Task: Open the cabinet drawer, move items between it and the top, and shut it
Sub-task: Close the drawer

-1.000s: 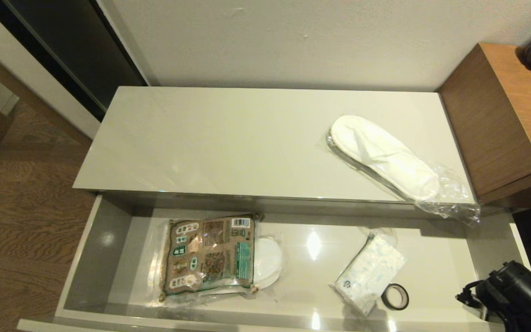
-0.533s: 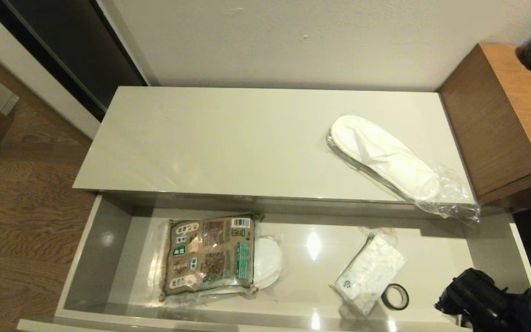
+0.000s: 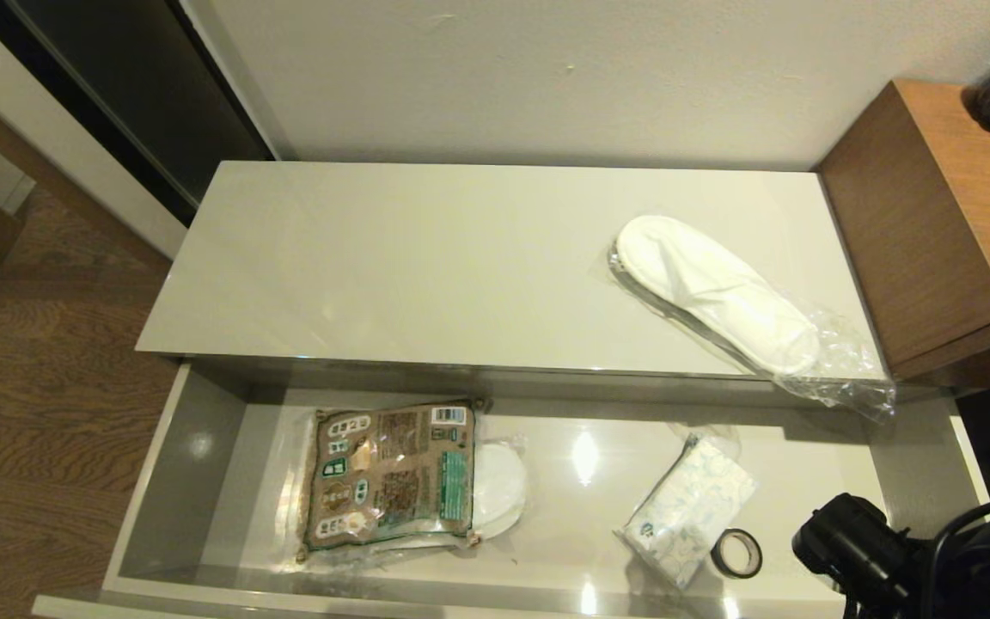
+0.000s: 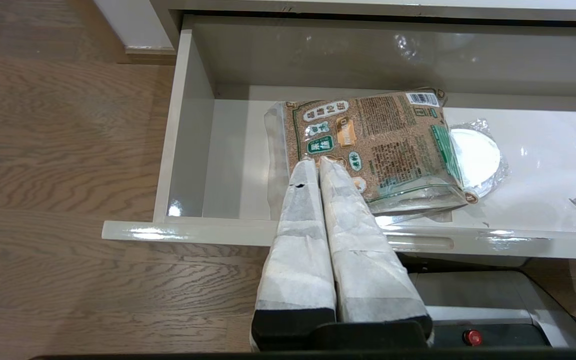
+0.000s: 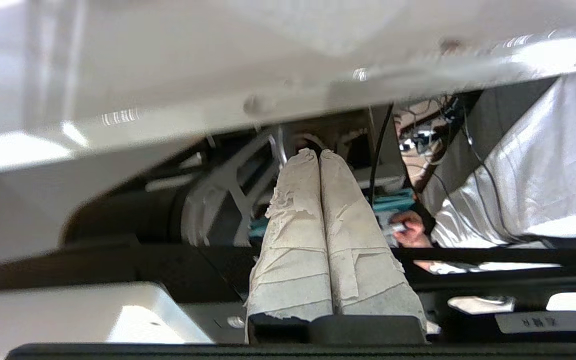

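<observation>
Overhead, the slipper (image 3: 712,293) on the top (image 3: 392,258) and the tissue pack (image 3: 686,511) in the open drawer (image 3: 177,447) show, while wrist views reveal left gripper (image 4: 318,164) and right gripper (image 5: 319,154) fingers pressed together, empty.

**Three cameras, one open drawer**

The head view looks steeply down on the top (image 3: 426,258) and cabinet drawer (image 3: 177,464). The left wrist view faces the drawer's left end from in front, sharing the printed packet (image 4: 373,145). The right wrist view looks low, under a pale edge.
</observation>
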Available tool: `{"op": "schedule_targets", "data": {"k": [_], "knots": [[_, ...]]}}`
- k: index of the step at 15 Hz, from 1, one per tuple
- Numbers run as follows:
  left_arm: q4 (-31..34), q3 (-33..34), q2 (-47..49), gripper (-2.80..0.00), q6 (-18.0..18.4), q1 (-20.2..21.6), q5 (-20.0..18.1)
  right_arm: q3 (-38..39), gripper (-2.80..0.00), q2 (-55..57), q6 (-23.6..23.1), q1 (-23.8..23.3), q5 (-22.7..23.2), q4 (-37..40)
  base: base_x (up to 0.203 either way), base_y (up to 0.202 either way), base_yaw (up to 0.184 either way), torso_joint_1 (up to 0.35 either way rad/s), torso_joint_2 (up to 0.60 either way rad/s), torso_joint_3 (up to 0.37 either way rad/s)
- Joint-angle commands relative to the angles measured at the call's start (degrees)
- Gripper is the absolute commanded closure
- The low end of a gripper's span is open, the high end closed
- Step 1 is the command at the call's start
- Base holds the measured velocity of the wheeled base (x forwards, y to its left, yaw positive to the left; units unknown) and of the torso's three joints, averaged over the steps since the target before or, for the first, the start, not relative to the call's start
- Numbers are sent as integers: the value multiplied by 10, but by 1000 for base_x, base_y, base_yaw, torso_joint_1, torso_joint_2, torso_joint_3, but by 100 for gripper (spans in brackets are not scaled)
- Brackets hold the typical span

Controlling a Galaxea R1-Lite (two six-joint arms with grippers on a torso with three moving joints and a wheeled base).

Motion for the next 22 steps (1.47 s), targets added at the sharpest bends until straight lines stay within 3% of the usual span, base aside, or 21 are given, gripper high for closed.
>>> {"op": "schedule_targets", "data": {"k": [1, 3, 9, 12, 16, 18, 19, 22], "knots": [[0, 0, 1, 0, 0, 0, 0, -6, 0, 2, 18, 1, -7, -10, 0, 0, 0, 0, 0, 0], [0, 0, 1, 0, 0, 0, 0, -11, 0, -4, 59, 2, -32, -47, 0, 0, 0, 0, 0, 0], [0, 0, 1, 0, 0, 0, 0, -15, 0, -10, 115, 2, -102, -116, 0, 0, 0, 0, 0, 0], [0, 0, 1, 0, 0, 0, 0, -50, 0, -49, 144, 1, -150, -114, 0, 0, 0, 0, 0, 0], [0, 0, 1, 0, 0, 0, 0, -187, 0, -100, 190, 0, -194, 30, 0, 0, 0, 0, 0, 0], [0, 0, 1, 0, 1, 0, 0, -263, 0, -103, 219, -1, -244, 102, 0, 0, 0, 0, 0, 0], [0, 0, 1, 0, 0, 0, 0, -285, 0, -111, 224, -5, -279, 123, 0, 0, 0, 0, 0, 0], [0, 0, 1, 0, 0, 0, 0, -306, 0, -160, 216, -9, -295, 168, 0, 0, 0, 0, 0, 0]]}}
